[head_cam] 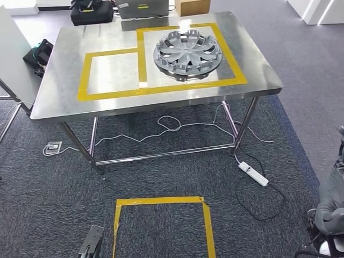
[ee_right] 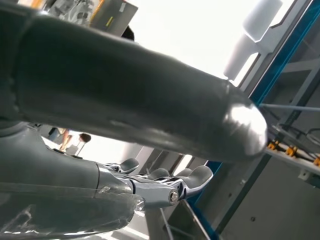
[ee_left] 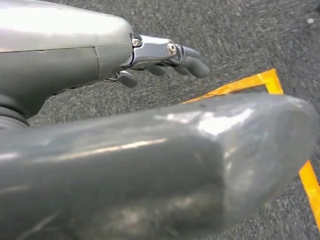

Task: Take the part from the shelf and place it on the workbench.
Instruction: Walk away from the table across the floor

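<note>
The silver plastic wheel cover with curved spokes (head_cam: 187, 54) lies flat on the stainless-steel desk (head_cam: 61, 80), inside the larger of two rectangles marked out in yellow tape (head_cam: 233, 59). It sits toward the far right part of the top, and nothing touches it. The smaller yellow tape rectangle (head_cam: 84, 80) beside it, to the left, holds nothing.

Down at the left wrist, the left hand (ee_left: 158, 57) hangs over dark grey carpet (head_cam: 40, 204), its thick grey thumb across the foreground and its darker fingers (ee_left: 192, 65) stretched forward, apart from the thumb, with nothing between them. A corner of yellow floor tape (ee_left: 270, 80) shows just past the thumb.

The right hand (ee_right: 166, 187) is empty too: its fingers (ee_right: 200, 176) reach out straight and side by side, the thumb well apart from them, nothing gripped. Behind it stand a bright window area and a blue-edged metal frame (ee_right: 264, 80).

On the floor in front of the desk, a yellow tape square (head_cam: 162, 223) marks the carpet. A white power strip (head_cam: 253, 173) lies near the desk's right legs, with white cable (head_cam: 170, 126) looping under the top. A black bag (head_cam: 91, 12) and a brown cardboard box (head_cam: 192, 6) sit beyond the far edge.
</note>
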`<move>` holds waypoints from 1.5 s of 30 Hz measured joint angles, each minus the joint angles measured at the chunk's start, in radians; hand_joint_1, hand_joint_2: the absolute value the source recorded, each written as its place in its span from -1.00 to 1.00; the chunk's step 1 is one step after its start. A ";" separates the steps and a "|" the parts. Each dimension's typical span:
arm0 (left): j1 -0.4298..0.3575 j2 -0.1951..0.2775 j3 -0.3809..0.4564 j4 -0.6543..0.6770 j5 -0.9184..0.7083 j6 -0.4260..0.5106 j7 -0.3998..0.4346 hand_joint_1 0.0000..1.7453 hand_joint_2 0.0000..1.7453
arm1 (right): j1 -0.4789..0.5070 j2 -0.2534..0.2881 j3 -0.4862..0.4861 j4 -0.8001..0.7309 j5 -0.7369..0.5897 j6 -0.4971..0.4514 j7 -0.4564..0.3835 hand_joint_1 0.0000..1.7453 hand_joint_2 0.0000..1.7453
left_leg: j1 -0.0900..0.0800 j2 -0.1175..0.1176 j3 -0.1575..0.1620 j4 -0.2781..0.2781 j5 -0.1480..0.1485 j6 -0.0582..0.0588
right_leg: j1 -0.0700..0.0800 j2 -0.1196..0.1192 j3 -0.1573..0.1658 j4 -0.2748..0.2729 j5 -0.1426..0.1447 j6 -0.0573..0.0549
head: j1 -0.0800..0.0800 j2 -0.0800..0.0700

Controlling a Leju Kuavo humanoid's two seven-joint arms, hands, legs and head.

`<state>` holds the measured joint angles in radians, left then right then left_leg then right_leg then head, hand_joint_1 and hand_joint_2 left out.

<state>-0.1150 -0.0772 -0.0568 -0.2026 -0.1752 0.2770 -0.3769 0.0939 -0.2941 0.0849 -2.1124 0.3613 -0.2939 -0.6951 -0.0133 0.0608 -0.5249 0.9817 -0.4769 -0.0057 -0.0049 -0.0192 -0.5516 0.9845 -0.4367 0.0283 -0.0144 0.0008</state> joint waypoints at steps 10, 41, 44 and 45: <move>0.004 0.000 0.001 0.000 -0.001 -0.004 0.002 -1.00 -1.00 | 0.000 0.000 0.000 0.000 0.003 0.001 0.000 -1.00 -1.00 | 0.010 -0.105 -0.010 0.035 0.002 0.004 | 0.000 0.092 -0.039 0.004 0.031 -0.001 | -0.001 0.000; 0.005 0.000 0.027 0.000 -0.013 -0.002 0.002 -1.00 -1.00 | -0.007 0.001 -0.002 -0.012 0.010 -0.017 0.000 -1.00 -1.00 | 0.027 -0.124 -0.026 0.036 0.010 -0.011 | -0.007 0.102 -0.045 0.017 0.024 0.009 | 0.009 0.000; 0.006 -0.001 0.027 0.000 -0.014 -0.002 0.002 -1.00 -1.00 | -0.004 0.001 0.000 -0.013 0.011 -0.018 0.000 -1.00 -1.00 | 0.027 -0.122 -0.020 0.012 0.011 0.004 | -0.010 0.128 -0.062 0.016 0.033 0.027 | 0.008 0.000; 0.006 -0.001 0.027 0.000 -0.014 -0.002 0.002 -1.00 -1.00 | -0.003 0.001 0.000 -0.013 0.011 -0.018 0.000 -1.00 -1.00 | 0.027 -0.111 -0.020 0.010 0.013 0.012 | -0.010 0.120 -0.068 0.020 0.030 0.032 | 0.010 0.000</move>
<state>-0.1088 -0.0780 -0.0296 -0.2026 -0.1895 0.2754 -0.3746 0.0906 -0.2927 0.0853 -2.1255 0.3719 -0.3118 -0.6952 0.0133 -0.0506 -0.5447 0.9920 -0.4637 0.0059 -0.0146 0.1013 -0.6192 1.0045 -0.4066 0.0602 -0.0049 0.0007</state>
